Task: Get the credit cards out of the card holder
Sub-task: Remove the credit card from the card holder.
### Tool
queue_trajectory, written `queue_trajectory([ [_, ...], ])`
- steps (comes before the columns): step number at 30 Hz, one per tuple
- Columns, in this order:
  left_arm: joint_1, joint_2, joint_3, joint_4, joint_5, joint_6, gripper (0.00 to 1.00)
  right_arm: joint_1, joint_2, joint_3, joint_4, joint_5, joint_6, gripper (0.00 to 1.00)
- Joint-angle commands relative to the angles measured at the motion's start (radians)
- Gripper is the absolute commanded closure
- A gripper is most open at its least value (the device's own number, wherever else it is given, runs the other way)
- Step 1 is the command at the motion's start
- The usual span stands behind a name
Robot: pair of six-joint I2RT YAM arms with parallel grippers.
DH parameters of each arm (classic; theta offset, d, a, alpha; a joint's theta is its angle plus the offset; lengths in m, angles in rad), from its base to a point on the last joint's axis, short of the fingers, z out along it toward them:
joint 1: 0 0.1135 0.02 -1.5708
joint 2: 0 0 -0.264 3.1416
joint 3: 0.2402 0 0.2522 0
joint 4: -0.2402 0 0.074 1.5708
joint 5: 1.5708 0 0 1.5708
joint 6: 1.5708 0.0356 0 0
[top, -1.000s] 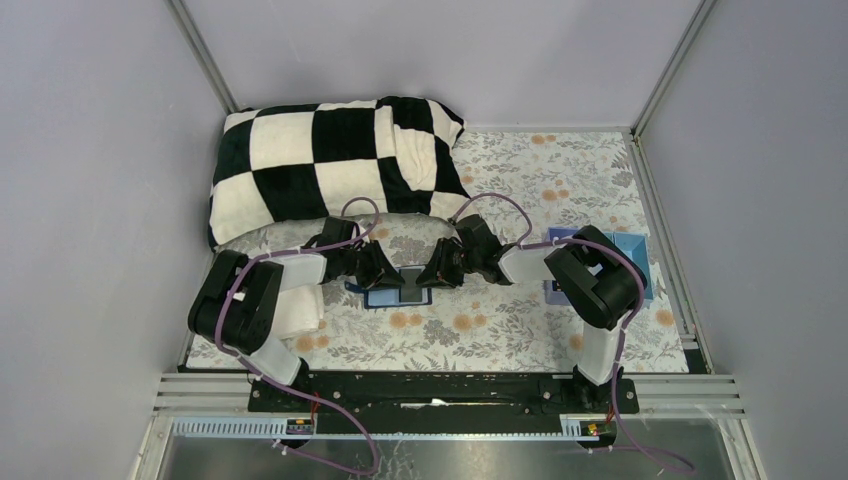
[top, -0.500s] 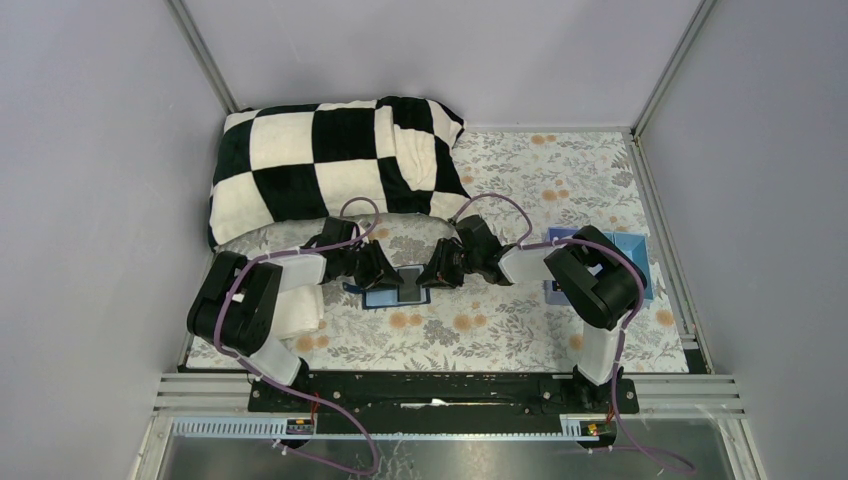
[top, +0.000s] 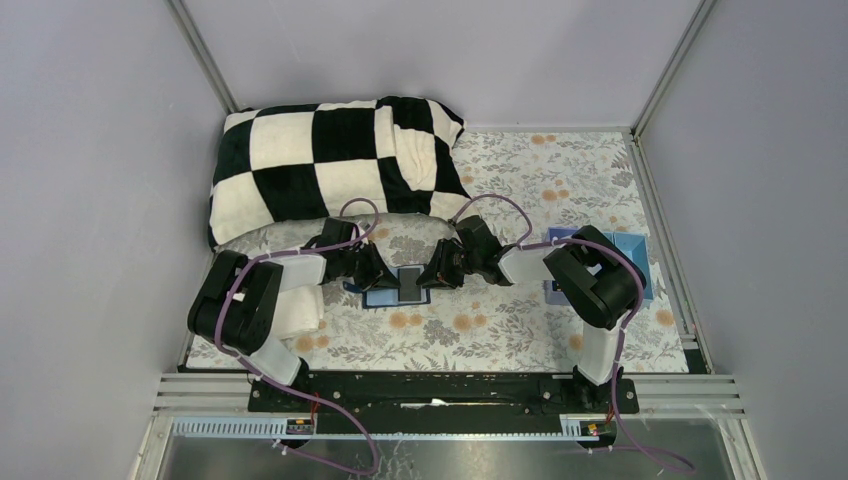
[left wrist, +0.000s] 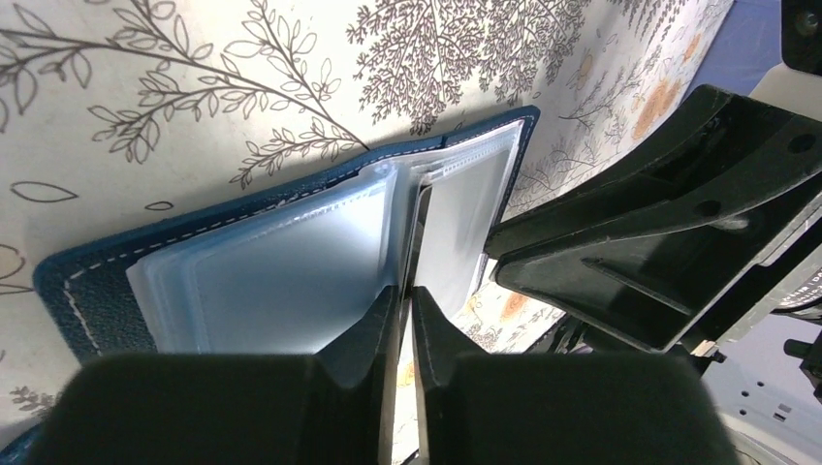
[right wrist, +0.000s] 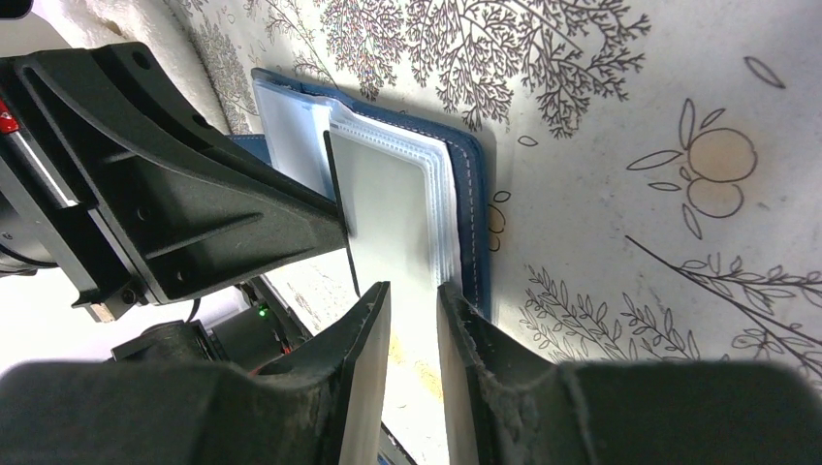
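Step in hand, as judged: drawing a card, with none seen lying out on the counter (top: 540, 180). Left tool (left wrist: 405, 295): fingers pressed almost together, pinching the thin dark edge of one leaf (left wrist: 416, 232) that meets its tips. Whether that leaf is card or sleeve cannot be told. The holder (left wrist: 92, 305) lies open and flat just ahead of this tool, between the two tools. Its clear sleeves (left wrist: 281, 271) are fanned; there are several, the number not determinable. Right tool (right wrist: 414, 288): fingers part-spread at the holder's right half, with pale sleeve showing between them. Whether it clamps or merely bears down cannot be told. Next move, as judged: the left tool draws the leaf straight out along its slot while the right steadies the holder. Count: two tools, one holder, one checked blanket (top: 330, 160) beyond the left tool, one tray (top: 632, 243) right of the right tool.
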Motion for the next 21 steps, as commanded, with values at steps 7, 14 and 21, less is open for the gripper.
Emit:
queue_trajectory([
  [7,-0.005,0.017,0.003,0.089,0.067,-0.020,1.00,0.010,0.017,0.017,0.013,-0.021,0.002,0.69],
  [14,-0.005,-0.027,0.006,0.065,0.059,-0.009,1.00,0.010,0.007,0.013,0.003,-0.014,-0.005,0.69],
  [21,0.000,-0.064,0.003,-0.006,0.003,0.016,1.00,0.010,-0.008,0.003,-0.007,-0.002,-0.012,0.69],
])
